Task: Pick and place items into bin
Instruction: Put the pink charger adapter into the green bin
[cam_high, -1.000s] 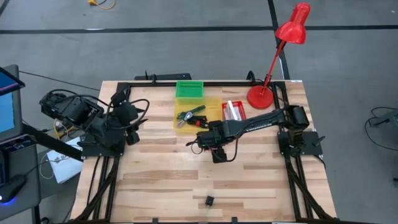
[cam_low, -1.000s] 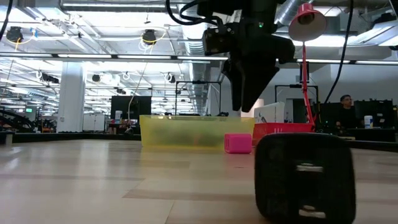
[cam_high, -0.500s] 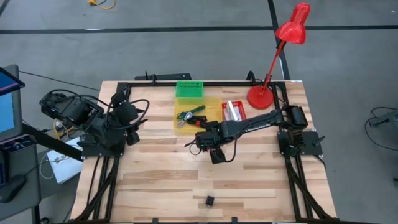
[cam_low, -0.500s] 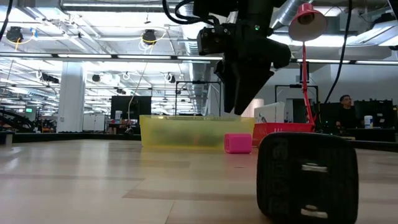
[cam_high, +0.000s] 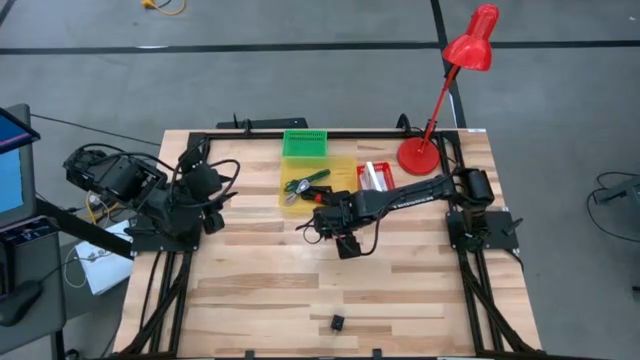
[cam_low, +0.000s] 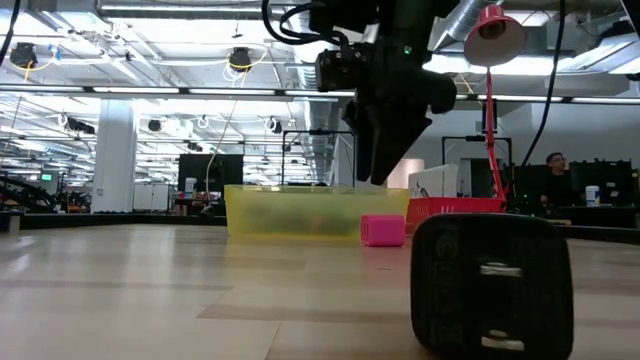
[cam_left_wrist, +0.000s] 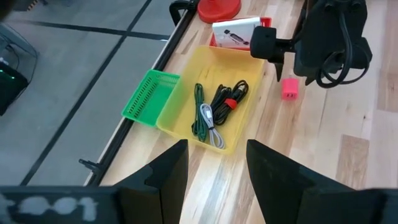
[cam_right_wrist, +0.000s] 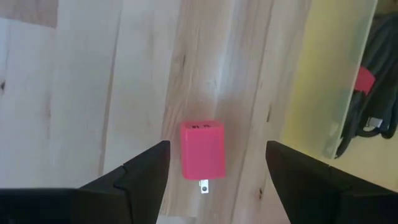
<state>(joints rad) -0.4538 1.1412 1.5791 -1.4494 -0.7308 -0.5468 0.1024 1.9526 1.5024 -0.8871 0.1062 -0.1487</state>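
Note:
A pink charger block lies flat on the bare wood beside the yellow bin; it also shows in the low view. My right gripper hangs open straight above it, pointing down, with one finger on either side and clear of it. In the high view the right arm hides the block. The yellow bin holds coiled cables. A black charger lies near the table's front edge. My left gripper waits open at the table's left, raised, holding nothing.
A green basket stands behind the yellow bin. A red tray with a white carded package sits to the bin's right, and a red desk lamp's base stands at the back right. Bare wood lies between the pink block and the black charger.
My right gripper has edged slightly toward the table's left above the pink charger, staying open and at about the same height. The charger has not moved.

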